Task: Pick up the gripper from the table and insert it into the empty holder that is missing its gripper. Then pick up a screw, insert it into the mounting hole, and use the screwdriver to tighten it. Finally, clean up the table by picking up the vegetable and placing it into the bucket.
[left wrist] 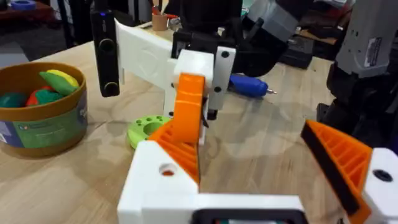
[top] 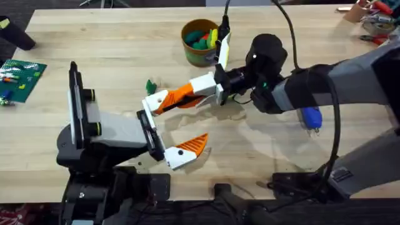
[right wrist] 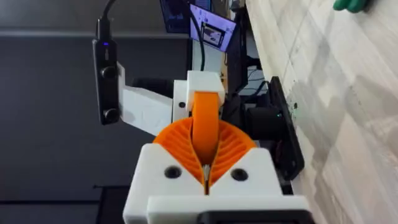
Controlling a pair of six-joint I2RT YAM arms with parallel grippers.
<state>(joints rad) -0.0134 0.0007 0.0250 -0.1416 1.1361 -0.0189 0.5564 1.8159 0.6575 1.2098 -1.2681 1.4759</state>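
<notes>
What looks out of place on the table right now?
A green vegetable lies loose on the table, outside the bucket that holds other colourful pieces. Nothing looks spilled or broken.

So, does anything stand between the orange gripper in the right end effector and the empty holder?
Nothing visible does. The right end effector is shut on the gripper, whose lower end already meets the holder on the left arm.
</notes>
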